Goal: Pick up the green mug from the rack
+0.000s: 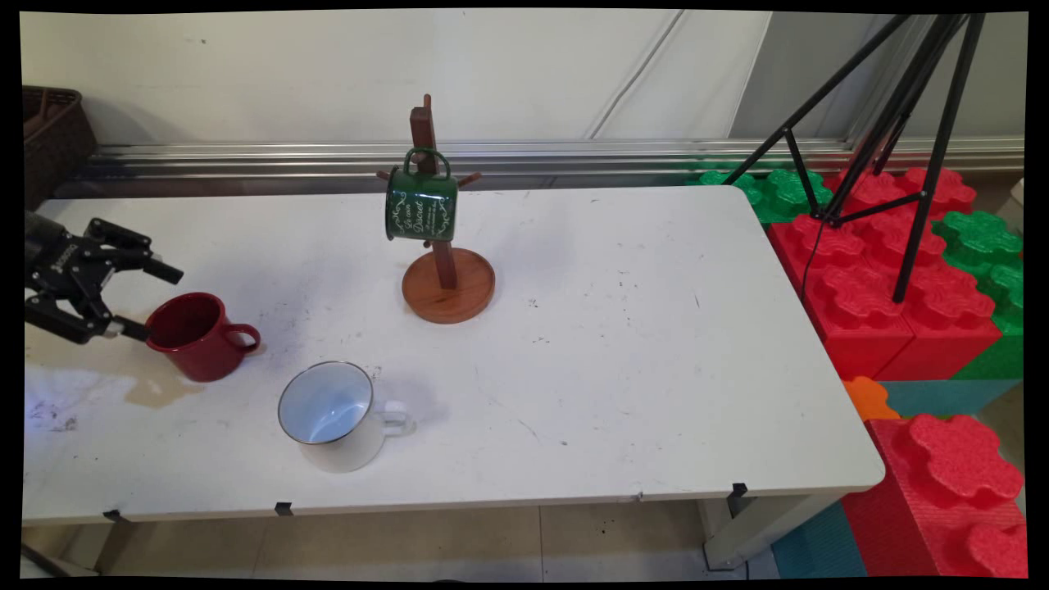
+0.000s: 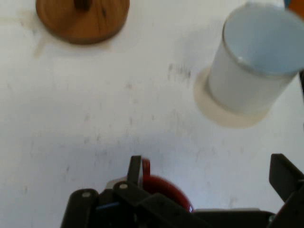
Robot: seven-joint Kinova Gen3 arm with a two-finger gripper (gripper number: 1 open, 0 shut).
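The black gripper [image 1: 156,301] is down low at the table's nine o'clock edge, its fingers spread wide and straddling the rim of the red mug [image 1: 199,334], one fingertip [image 1: 135,332] touching its near wall. The mug is standing upright, handle pointing toward three o'clock. A white enamel mug [image 1: 332,415] is sitting at its five o'clock. Toward two o'clock, a green mug [image 1: 420,205] is hanging by its handle from the wooden mug tree [image 1: 447,283].
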